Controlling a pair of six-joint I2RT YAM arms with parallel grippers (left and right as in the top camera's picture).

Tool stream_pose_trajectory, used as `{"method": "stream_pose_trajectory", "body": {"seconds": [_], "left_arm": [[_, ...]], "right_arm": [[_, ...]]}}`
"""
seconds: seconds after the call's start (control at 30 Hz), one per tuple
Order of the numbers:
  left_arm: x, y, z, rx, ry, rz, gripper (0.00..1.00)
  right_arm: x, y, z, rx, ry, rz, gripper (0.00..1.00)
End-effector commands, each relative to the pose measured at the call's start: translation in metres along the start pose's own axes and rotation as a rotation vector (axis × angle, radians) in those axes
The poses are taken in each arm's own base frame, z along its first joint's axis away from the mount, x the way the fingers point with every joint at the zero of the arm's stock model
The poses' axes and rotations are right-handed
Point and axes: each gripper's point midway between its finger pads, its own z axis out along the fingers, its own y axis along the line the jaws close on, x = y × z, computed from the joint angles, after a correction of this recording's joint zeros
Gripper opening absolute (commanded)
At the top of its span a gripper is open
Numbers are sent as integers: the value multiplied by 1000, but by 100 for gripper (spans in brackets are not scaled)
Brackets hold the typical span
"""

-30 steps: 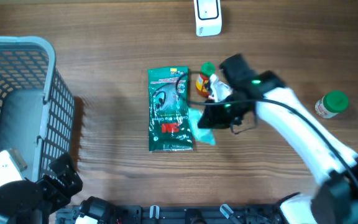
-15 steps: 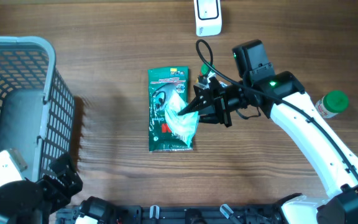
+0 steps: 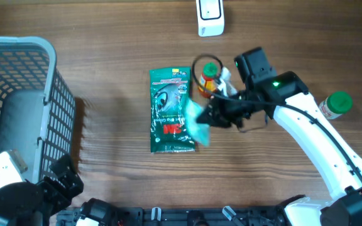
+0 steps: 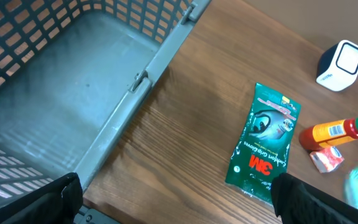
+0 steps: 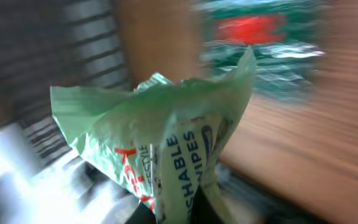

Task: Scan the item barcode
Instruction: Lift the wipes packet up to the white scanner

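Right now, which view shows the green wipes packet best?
The right wrist view: the wipes packet fills the frame and its print is partly readable. Overhead shows a small blurred patch beside the 3M pack. The left wrist view catches only a blur at its right edge.

The flat green packet bears a red "3M" near its lower end; its smaller white print is too fine to read. The pale green pack of wipes shows "SHABLE" and "WIPES" in dark letters beside blurred red lettering.
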Motion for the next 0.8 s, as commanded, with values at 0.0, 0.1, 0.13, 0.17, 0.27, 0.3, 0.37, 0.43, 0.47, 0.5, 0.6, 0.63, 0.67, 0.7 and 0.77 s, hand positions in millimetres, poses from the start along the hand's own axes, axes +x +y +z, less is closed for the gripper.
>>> {"method": "stream_pose_trajectory", "body": {"seconds": [0.0,0.1,0.13,0.17,0.27,0.3,0.37,0.43,0.47,0.5,0.6,0.63,0.67,0.7,0.77], "left_arm": [[-1,1,-1,-6,-7,-18,100],[-1,1,-1,-6,-7,-18,100],[-1,1,-1,-6,-7,-18,100],[-1,1,-1,-6,-7,-18,100],[-1,1,-1,-6,-7,-18,100],[-1,1,-1,-6,-7,-18,100],[-1,1,-1,-6,-7,-18,100],[-1,1,-1,-6,-7,-18,100],[-1,1,-1,-6,-7,-18,100],[-1,1,-1,-6,-7,-18,100],[-1,1,-1,-6,-7,-18,100],[-1,1,-1,-6,-7,-18,100],[-1,1,-1,-6,-8,-17,100],[-1,1,-1,-6,-7,-18,100],[-1,1,-1,-6,-7,-18,100]], "right_arm": [[-38,-60,-32,346,-231,-48,4],[-64,-70,-73,392,-388,18,4],[-74,-71,-87,395,-439,26,4],[-88,-72,-101,390,-504,33,5],[-128,-65,-131,325,-678,8,5],[-142,-60,-140,303,-740,-16,5],[-171,-45,-150,255,-843,-75,4],[-196,-35,-150,221,-904,-121,4],[-207,-32,-148,208,-927,-138,4],[-219,-30,-145,196,-946,-153,5],[-261,-27,-131,155,-992,-162,5],[-274,-27,-126,144,-999,-161,5],[-290,-24,-122,136,-1005,-163,5],[-308,-20,-116,128,-1007,-168,5],[-348,-4,-101,108,-1015,-197,5]]}}
